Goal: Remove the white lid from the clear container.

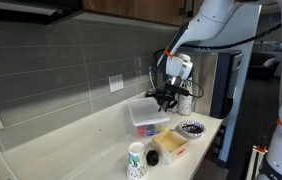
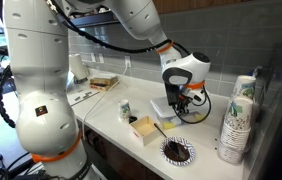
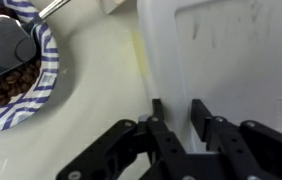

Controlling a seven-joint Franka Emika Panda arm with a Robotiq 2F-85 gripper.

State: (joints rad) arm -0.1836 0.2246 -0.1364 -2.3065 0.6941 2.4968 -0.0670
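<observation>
The white lid (image 1: 146, 107) lies on the clear container (image 1: 149, 124), whose walls show colourful items; both stand on the counter near the wall. In the wrist view the lid (image 3: 231, 60) fills the right side. My gripper (image 3: 178, 112) hangs just above the lid, close to its left edge, with a narrow gap between the fingers and only white lid showing through it. It shows in both exterior views (image 1: 164, 97) (image 2: 184, 100), over the container's end. In an exterior view the lid (image 2: 165, 108) is partly hidden behind the gripper.
A blue-striped bowl of dark beans (image 3: 11, 70) (image 1: 191, 128) sits beside the container. A small tan open box (image 1: 170, 146) and a patterned paper cup (image 1: 135, 160) stand nearer the counter's front edge. Stacked white cups (image 2: 237, 120) stand at one end.
</observation>
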